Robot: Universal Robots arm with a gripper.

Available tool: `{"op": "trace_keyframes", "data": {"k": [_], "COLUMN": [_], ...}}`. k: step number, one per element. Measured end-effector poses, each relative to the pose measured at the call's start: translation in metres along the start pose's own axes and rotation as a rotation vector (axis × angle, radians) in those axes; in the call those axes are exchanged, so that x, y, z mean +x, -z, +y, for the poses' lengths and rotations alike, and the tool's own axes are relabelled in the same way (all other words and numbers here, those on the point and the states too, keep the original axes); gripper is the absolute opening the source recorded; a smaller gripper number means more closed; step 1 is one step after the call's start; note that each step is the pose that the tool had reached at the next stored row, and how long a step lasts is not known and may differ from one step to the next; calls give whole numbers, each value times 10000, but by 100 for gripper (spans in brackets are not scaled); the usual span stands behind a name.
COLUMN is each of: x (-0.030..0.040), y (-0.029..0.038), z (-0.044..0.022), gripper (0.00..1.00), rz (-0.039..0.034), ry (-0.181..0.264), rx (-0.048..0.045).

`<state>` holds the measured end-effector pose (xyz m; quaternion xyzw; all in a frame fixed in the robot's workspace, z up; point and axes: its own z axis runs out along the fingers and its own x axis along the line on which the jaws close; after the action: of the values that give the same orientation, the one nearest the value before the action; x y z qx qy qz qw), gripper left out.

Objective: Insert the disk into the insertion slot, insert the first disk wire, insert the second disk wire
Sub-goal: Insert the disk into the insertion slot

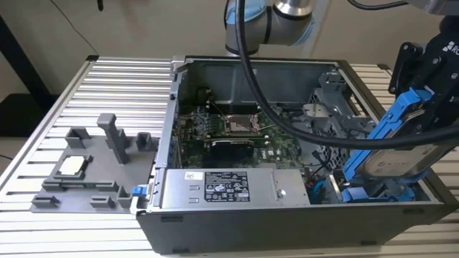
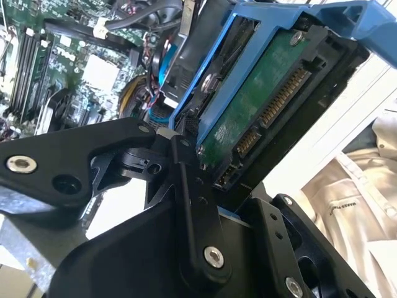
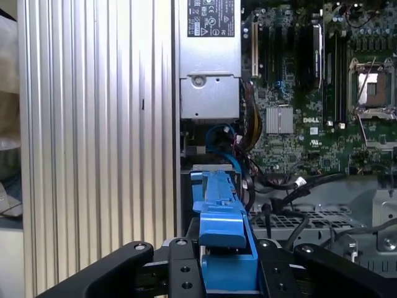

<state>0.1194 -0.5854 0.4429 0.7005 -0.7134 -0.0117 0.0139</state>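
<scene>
Gripper (image 3: 227,264) clamped on the tilted disk (image 1: 401,159) over the slot (image 1: 377,192) in the case (image 1: 215,228) corner; entering skewed, it would likely jam

A robotics lab: slotted aluminium bench (image 1: 122,80), opened computer case (image 1: 251,232).

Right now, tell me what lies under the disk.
Under the disk sits the insertion slot, its blue plastic edges showing. The disk's lower end covers the bay's inside.
</scene>
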Motion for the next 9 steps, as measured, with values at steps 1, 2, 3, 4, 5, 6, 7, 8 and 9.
{"op": "trace_keyframes", "data": {"k": [1,2,3,4,5,6,7,8,9], "x": [0,0,0,0,0,-1,-1,-1,-1], "y": [-18,-36,-55,-73,-90,-104,-109,-109,-109], "z": [-2,-3,-4,-5,-6,-7,-7,-7,-7], "gripper": [33,33,33,33,33,33,33,33,33], "rz": [0,1,0,-1,-1,0,0,-1,-5], "ry": [0,0,0,0,0,0,0,1,0], "rx": [0,0,0,0,0,0,2,3,3]}}
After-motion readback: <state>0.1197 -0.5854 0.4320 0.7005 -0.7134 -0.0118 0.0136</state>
